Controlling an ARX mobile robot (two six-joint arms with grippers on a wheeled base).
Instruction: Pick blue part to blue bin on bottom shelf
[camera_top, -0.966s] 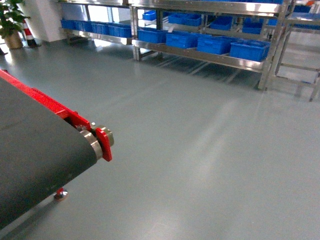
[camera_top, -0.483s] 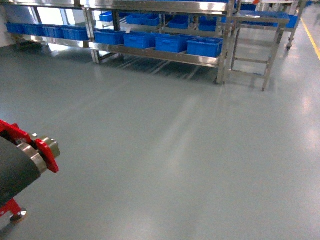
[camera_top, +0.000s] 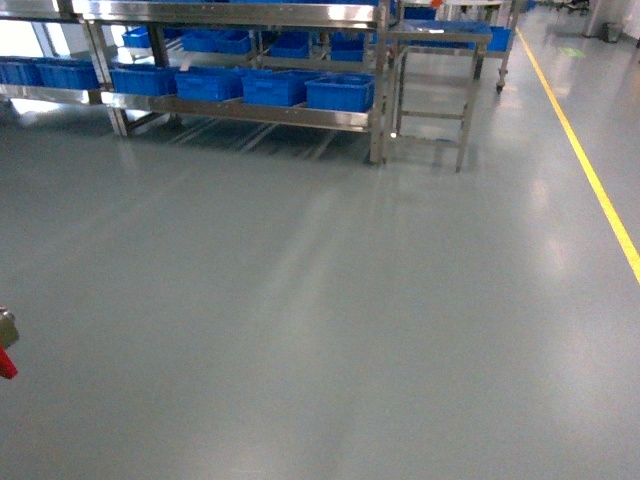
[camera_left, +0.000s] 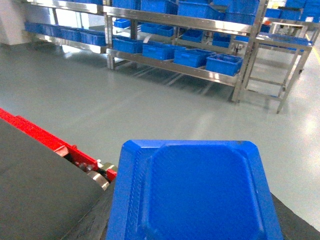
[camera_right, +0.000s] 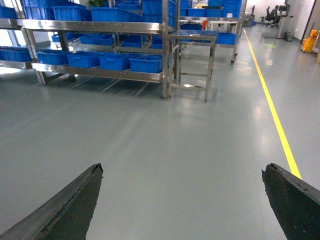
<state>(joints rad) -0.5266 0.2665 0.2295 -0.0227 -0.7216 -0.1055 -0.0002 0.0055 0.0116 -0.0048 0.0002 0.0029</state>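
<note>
The blue part (camera_left: 195, 192), a shallow blue plastic tray, fills the bottom of the left wrist view. My left gripper (camera_left: 194, 202) is shut on it, with a dark finger showing on each side. My right gripper (camera_right: 182, 169) is open over bare floor, its fingers wide apart and nothing between them. The bottom shelf (camera_top: 250, 112) is the low steel level of the far rack and carries a row of blue bins (camera_top: 340, 92). The left wrist view also shows the shelf (camera_left: 170, 65) and bins (camera_left: 223, 64), far across the floor. Neither gripper shows in the head view.
A black conveyor belt (camera_left: 35, 185) with a red frame (camera_left: 45, 137) lies close on the left; only its red end (camera_top: 5, 360) shows in the head view. A steel-topped table (camera_top: 435, 38) stands right of the rack. A yellow floor line (camera_top: 590, 180) runs along the right.
The head view has swung to the right: the conveyor has slid out at the left edge, the rack has shifted left, and the yellow line has come into view.
</note>
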